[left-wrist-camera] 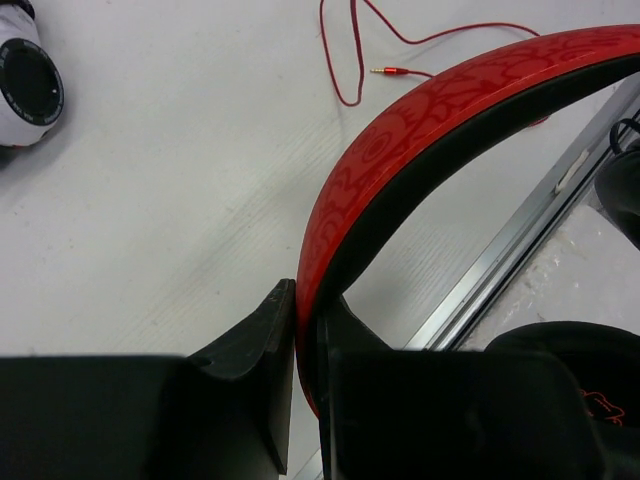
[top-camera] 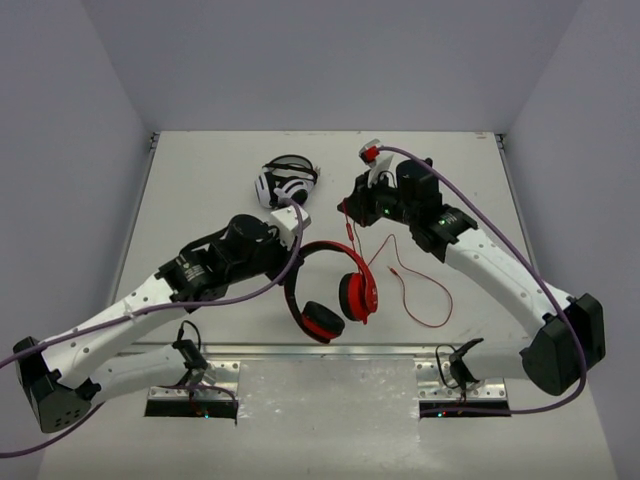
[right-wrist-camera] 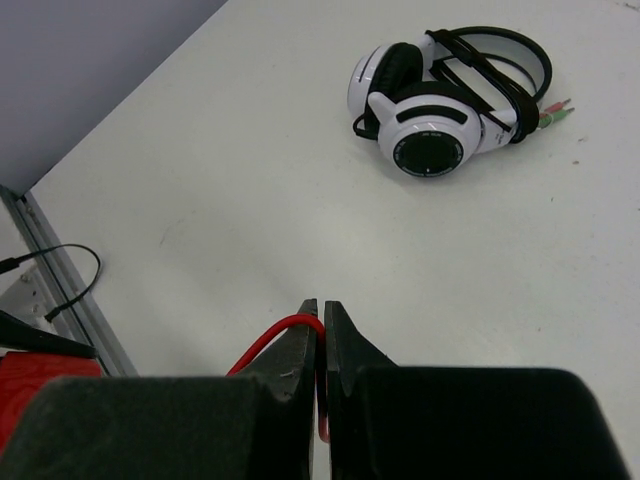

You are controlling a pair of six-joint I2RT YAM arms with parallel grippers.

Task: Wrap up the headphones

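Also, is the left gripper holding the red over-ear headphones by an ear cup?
No, the left gripper clamps the red headphones at the headband.

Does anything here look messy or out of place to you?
Only the red cable: it sprawls in loose loops over the table, its plug lying free, not wound around the headphones. The right gripper pinches one stretch of it. Nothing looks broken.

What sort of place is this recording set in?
Most likely a robotics lab cell, not a home: a white table boxed in by plain grey walls, a left arm and a right arm bolted at its near edge, and just red headphones and white headphones to handle.
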